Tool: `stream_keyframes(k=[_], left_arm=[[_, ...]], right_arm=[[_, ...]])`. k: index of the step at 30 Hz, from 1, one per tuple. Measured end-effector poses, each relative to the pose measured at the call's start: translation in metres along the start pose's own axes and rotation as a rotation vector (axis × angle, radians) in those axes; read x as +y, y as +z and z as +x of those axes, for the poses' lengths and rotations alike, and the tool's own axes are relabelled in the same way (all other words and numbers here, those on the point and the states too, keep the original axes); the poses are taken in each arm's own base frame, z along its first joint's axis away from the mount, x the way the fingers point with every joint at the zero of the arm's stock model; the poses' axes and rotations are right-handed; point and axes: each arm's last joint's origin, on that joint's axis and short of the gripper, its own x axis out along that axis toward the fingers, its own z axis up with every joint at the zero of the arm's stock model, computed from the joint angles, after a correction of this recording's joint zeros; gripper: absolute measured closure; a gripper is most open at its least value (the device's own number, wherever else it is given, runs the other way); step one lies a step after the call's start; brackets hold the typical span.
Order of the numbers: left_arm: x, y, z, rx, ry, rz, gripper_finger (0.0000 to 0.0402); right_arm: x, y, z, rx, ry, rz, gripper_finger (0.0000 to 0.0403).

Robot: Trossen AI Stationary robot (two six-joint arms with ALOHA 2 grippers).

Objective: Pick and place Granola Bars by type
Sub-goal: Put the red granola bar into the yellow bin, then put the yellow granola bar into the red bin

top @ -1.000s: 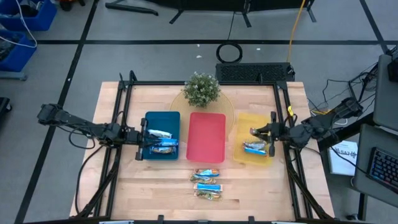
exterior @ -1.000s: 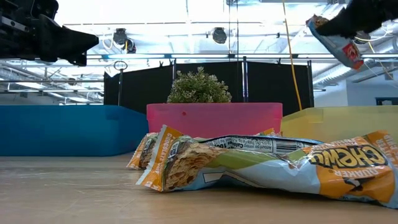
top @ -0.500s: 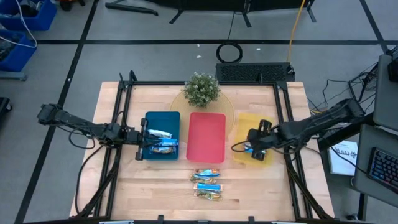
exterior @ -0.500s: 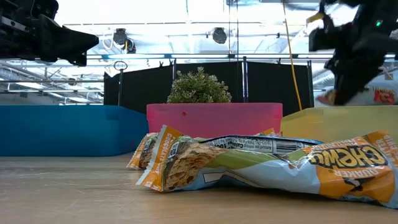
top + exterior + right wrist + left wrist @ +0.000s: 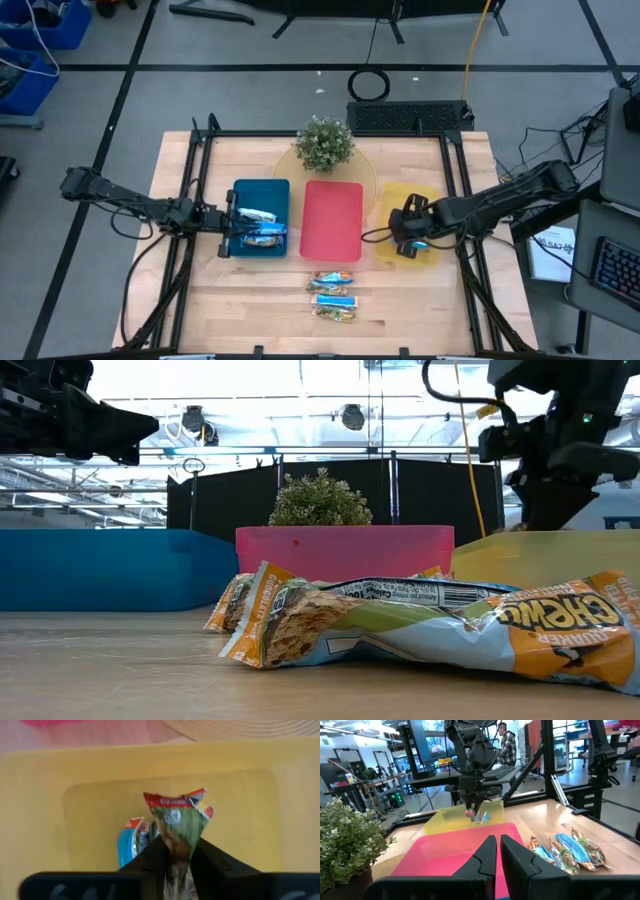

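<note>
My right gripper point(image 5: 408, 240) is over the yellow tray point(image 5: 432, 200), shut on a green-and-red granola bar point(image 5: 177, 815). A blue bar point(image 5: 131, 842) lies on the tray floor beside it. My left gripper point(image 5: 228, 232) is shut and empty at the left edge of the blue tray point(image 5: 262, 190), which holds three bars point(image 5: 260, 226). Four more bars point(image 5: 332, 297) lie flat on the table in front of the red tray point(image 5: 332, 215). They also show in the low view point(image 5: 420, 620). My right gripper pinches the green-and-red bar between its two fingers point(image 5: 155, 851), on the bar's end nearest the wrist point(image 5: 176, 845). The fingers come from above, pointing down into the yellow tray. The bar's red-edged free end point(image 5: 175, 800) sticks out below them; whether it touches the tray floor I cannot tell.
A small potted plant point(image 5: 325, 143) stands on a round woven mat behind the red tray. Black frame rails point(image 5: 200, 200) run along the table's left and right sides. Bare wood lies on either side of the four loose bars.
My right gripper has gone down from high above the yellow tray and a little toward the table's left, tipping to point down into the tray. The green-and-red bar has come down with it, still held. My left arm has kept still.
</note>
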Motion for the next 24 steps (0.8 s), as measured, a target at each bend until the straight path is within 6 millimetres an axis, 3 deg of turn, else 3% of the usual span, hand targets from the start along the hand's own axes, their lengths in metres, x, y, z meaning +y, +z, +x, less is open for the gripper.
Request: stream_keyframes(k=[6,11,16,20,24], left_arm=[[0.0,0.0,0.0,0.0,0.0,0.007,0.0371],[0.0,0.0,0.0,0.0,0.0,0.014,0.0371],[0.0,0.0,0.0,0.0,0.0,0.011,0.0371],[0.0,0.0,0.0,0.0,0.0,0.007,0.0371],[0.0,0.0,0.0,0.003,0.016,0.018,0.0371]], right_arm=[[-0.004,-0.004,-0.005,0.016,-0.01,-0.01,0.028],[-0.008,-0.008,-0.012,0.006,-0.008,-0.027,0.0271],[-0.013,-0.011,-0.03,-0.121,-0.005,-0.006,0.0298],[-0.01,-0.012,-0.054,-0.365,0.003,-0.067,0.0345],[-0.008,-0.015,-0.071,-0.657,0.131,-0.149,0.0395]])
